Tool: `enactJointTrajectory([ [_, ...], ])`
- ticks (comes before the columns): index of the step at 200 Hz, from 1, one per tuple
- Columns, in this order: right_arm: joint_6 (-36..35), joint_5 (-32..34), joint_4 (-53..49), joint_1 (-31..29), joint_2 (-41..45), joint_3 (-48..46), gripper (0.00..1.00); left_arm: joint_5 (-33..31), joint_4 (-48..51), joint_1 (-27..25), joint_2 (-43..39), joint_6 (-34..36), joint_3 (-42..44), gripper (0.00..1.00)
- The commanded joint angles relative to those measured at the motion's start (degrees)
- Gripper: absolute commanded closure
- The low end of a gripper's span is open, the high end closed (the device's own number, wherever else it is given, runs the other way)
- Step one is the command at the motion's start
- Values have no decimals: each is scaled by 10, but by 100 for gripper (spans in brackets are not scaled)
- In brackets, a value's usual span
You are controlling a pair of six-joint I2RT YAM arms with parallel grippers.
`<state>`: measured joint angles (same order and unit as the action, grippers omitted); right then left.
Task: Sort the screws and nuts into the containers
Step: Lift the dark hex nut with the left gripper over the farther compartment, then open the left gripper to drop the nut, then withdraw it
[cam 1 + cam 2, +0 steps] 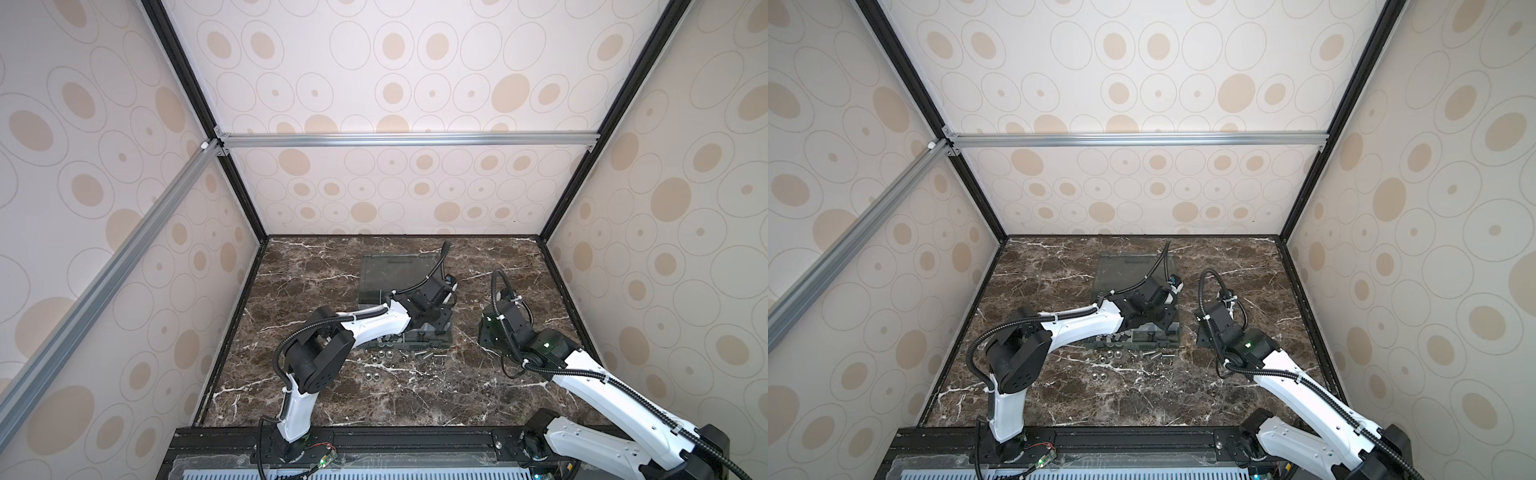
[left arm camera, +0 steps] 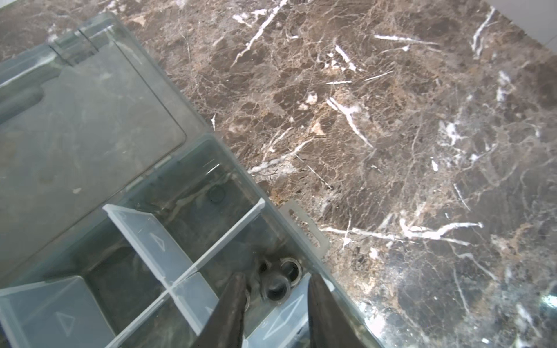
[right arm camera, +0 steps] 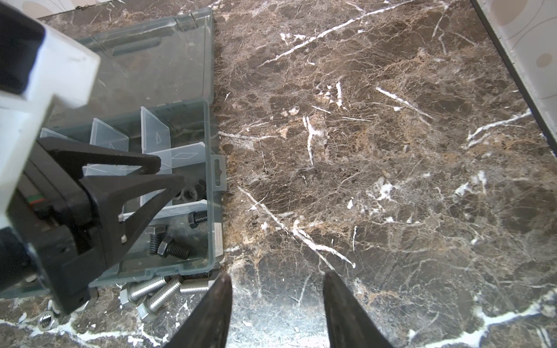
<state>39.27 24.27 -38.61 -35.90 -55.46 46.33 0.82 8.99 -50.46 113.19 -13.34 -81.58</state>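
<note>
My left gripper [image 2: 276, 277] hangs open inside an end compartment of the dark translucent organizer box [image 2: 241, 168]. A black ring nut [image 2: 274, 290] and a silver nut [image 2: 291, 266] lie on the compartment floor just past its tips, free of both fingers. The neighbouring corner compartment holds three black screws [image 3: 171, 248]. Silver screws [image 3: 156, 289] and a silver nut [image 3: 46, 320] lie on the marble against the box's front wall [image 3: 180, 269]. More loose nuts [image 1: 384, 354] show in both top views. My right gripper [image 3: 276, 274] stands open over bare marble, right of the box, holding nothing.
The box's clear lid [image 1: 399, 270] lies flat open behind the compartments. Pale dividers [image 2: 211, 238] split the box. A hang tab [image 3: 218, 173] sticks out of its right wall. Patterned walls [image 1: 623, 249] enclose the marble table [image 1: 324, 266] on three sides.
</note>
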Motion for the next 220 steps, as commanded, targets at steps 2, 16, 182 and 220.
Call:
enactJointTrajectory([
  [2,1,10,-13,5,9,1,48,3,-13,4,2,4,-10,61],
  [16,-1,9,-11,4,6,2,48,3,-17,5,-2,1,-7,60],
  [182,-60,-144,81,2,-108,-40,46,-59,-89,20,-256,-76,221,56],
  [220,-34,-171,101,1,-113,-72,48,-71,-93,21,-286,-103,258,56],
])
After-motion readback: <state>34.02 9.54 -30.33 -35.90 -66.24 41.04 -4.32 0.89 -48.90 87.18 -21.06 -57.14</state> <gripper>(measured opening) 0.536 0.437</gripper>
